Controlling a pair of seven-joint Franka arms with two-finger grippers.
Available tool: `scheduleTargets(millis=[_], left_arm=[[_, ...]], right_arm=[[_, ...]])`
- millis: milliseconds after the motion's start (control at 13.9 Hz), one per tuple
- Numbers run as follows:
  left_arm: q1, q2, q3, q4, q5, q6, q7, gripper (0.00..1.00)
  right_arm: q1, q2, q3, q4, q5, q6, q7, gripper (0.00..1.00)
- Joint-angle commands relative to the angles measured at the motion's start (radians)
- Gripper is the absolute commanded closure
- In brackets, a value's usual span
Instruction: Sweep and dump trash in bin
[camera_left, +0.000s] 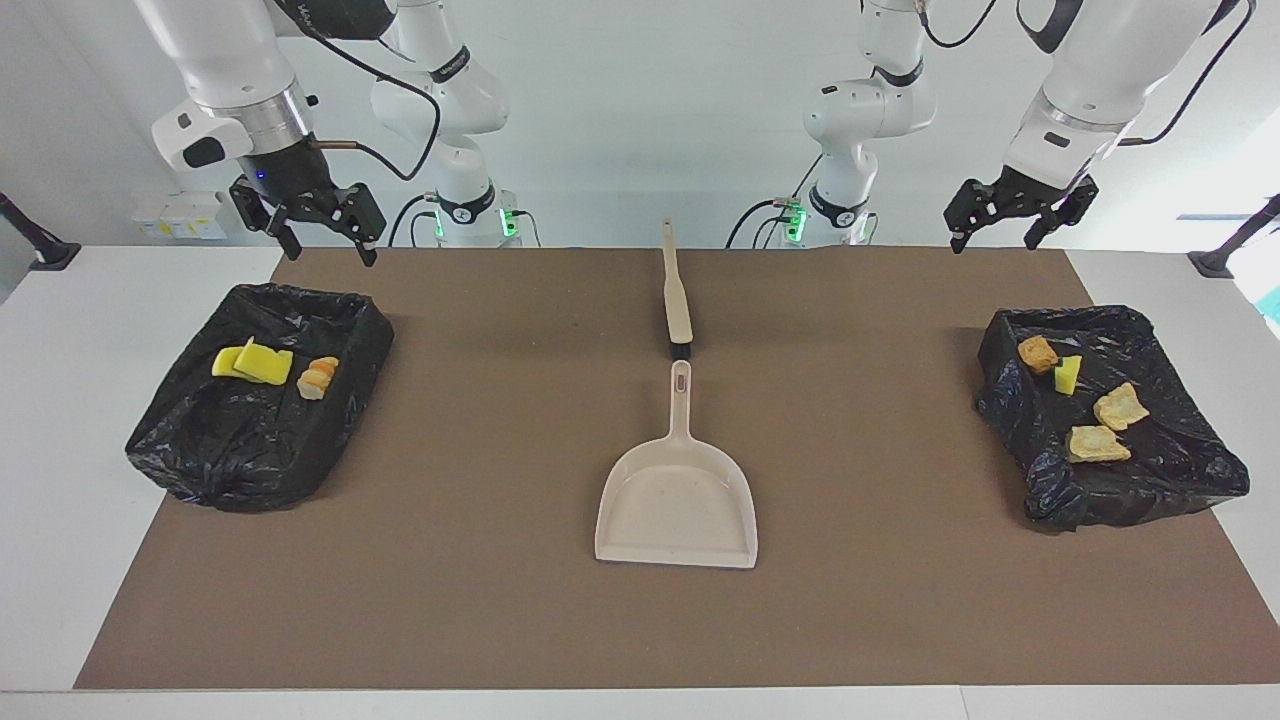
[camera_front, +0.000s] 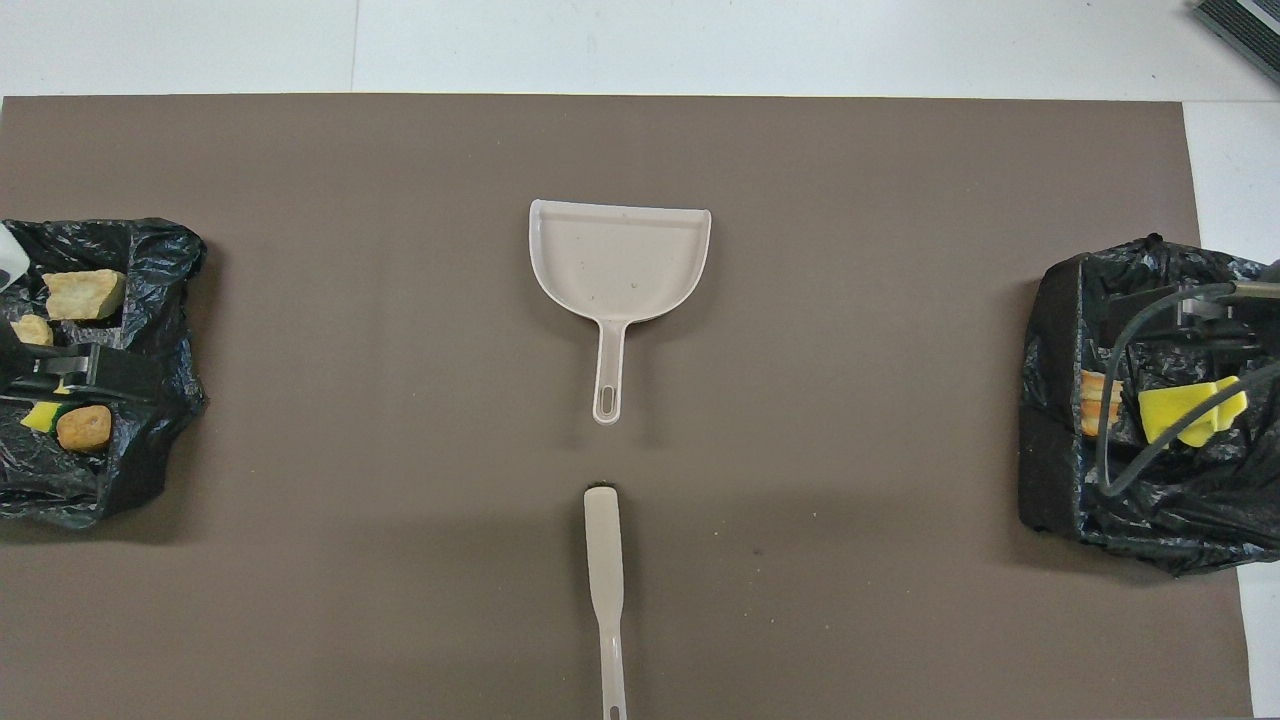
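Two bins lined with black bags sit on a brown mat (camera_left: 500, 600) covering a white table (camera_left: 60, 400), against a white wall. One bin (camera_left: 200, 450) at the right arm's end holds yellow sponge pieces (camera_left: 255, 362); another bin (camera_left: 1180, 470) at the left arm's end holds tan crusty chunks (camera_left: 1120, 405). Between them lie a beige dustpan (camera_left: 677, 505) and, nearer the robots, a brush (camera_left: 677, 300). Both claws hang spread wide, holding nothing: right gripper (camera_left: 322, 235) and left gripper (camera_left: 995, 235), each high over the bin at its own end.

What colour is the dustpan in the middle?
Pale beige dustpan, clearest in the facing view.
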Motion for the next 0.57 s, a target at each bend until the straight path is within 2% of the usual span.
scheduleTargets(millis=[0,215,359,503], left_arm=[[0.012,-0.013,-0.002,0.009,-0.01,-0.036,0.014,0.0],[-0.078,-0.03,0.111,0.006,-0.01,-0.039,0.021,0.0],[-0.072,-0.031,0.127,0.012,-0.015,-0.035,0.02,0.0],[-0.059,-0.03,0.122,0.064,-0.041,-0.032,0.017,0.0]], right_arm=[[-0.007,-0.017,-0.001,-0.017,0.019,-0.003,-0.013,0.0],[-0.007,-0.017,-0.001,-0.017,0.019,-0.003,-0.013,0.0],[-0.007,-0.017,-0.001,-0.017,0.019,-0.001,-0.013,0.0],[-0.007,-0.017,-0.001,-0.017,0.019,-0.003,-0.013,0.0]])
